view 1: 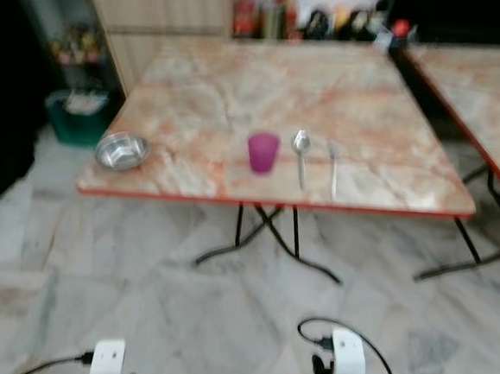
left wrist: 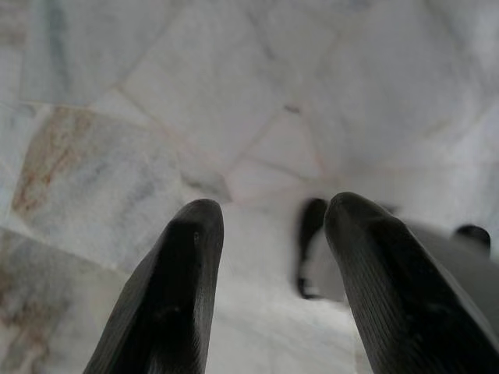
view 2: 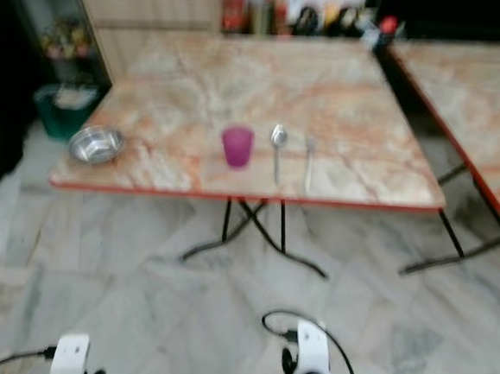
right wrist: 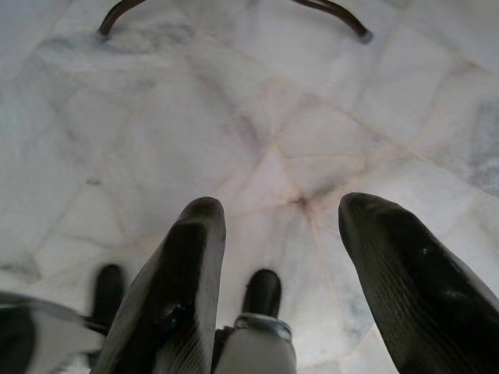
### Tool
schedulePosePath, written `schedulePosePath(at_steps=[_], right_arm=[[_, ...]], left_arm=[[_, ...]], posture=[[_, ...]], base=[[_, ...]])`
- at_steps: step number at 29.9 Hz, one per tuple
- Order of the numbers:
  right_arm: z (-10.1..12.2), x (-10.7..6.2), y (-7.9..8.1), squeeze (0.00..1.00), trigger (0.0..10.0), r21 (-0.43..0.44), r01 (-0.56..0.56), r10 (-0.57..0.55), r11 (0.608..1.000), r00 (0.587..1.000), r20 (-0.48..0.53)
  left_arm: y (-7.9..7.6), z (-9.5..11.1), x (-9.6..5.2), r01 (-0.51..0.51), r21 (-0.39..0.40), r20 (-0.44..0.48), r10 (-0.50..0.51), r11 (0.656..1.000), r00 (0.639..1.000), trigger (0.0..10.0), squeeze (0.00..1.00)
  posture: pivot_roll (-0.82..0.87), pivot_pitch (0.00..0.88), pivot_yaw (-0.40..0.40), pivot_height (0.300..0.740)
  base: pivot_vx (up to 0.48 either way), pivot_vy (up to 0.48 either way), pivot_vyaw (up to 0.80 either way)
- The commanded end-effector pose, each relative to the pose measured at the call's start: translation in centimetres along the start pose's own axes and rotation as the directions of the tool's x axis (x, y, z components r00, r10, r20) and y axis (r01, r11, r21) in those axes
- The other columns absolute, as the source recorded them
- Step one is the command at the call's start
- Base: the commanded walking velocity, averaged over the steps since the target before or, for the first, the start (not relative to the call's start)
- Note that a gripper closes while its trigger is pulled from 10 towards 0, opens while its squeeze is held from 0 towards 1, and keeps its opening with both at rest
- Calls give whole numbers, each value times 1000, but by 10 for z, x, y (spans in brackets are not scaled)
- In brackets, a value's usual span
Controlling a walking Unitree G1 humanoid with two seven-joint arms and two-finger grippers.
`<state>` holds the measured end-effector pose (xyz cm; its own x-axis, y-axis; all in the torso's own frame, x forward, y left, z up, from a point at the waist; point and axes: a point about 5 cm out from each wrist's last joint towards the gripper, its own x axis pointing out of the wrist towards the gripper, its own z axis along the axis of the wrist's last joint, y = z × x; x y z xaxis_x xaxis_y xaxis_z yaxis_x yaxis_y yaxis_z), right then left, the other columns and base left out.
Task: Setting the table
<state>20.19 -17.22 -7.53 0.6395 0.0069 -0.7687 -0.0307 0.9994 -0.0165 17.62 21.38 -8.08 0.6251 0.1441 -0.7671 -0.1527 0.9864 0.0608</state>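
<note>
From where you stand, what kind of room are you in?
Probably a home dining area. A marble-patterned folding table carries a steel bowl, a purple cup, a spoon and a fork, and a sideboard with bottles lines the far wall.

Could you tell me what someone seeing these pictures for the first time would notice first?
The pink cup catches the eye first, standing near the front edge of the marble-patterned table. Just to the robot's right of it lie a spoon and a fork, side by side, while a steel bowl sits apart at the table's front left corner. Both grippers, the left gripper and the right gripper, hang open over the pale tiled floor.
</note>
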Motion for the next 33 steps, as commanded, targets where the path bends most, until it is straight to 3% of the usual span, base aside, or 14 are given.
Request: schedulePosePath(at_steps=[1,15,33], right_arm=[[5,2,10,0,10000,14,-22,22,1000,1000,14],[5,2,10,0,10000,26,-23,23,999,1000,18],[7,2,12,0,10000,-2,-30,30,1000,999,22]], left_arm=[[10,-5,-2,-25,-5,-19,25,1000,999,10000,0],[9,0,-1,-25,-5,-4,25,1000,1000,10000,0],[9,5,0,-23,-21,30,23,1000,999,10000,0]], posture=[[127,78,5,740],[129,84,6,740],[129,67,11,740]], base=[[0,480,0],[0,428,0],[0,0,0]])
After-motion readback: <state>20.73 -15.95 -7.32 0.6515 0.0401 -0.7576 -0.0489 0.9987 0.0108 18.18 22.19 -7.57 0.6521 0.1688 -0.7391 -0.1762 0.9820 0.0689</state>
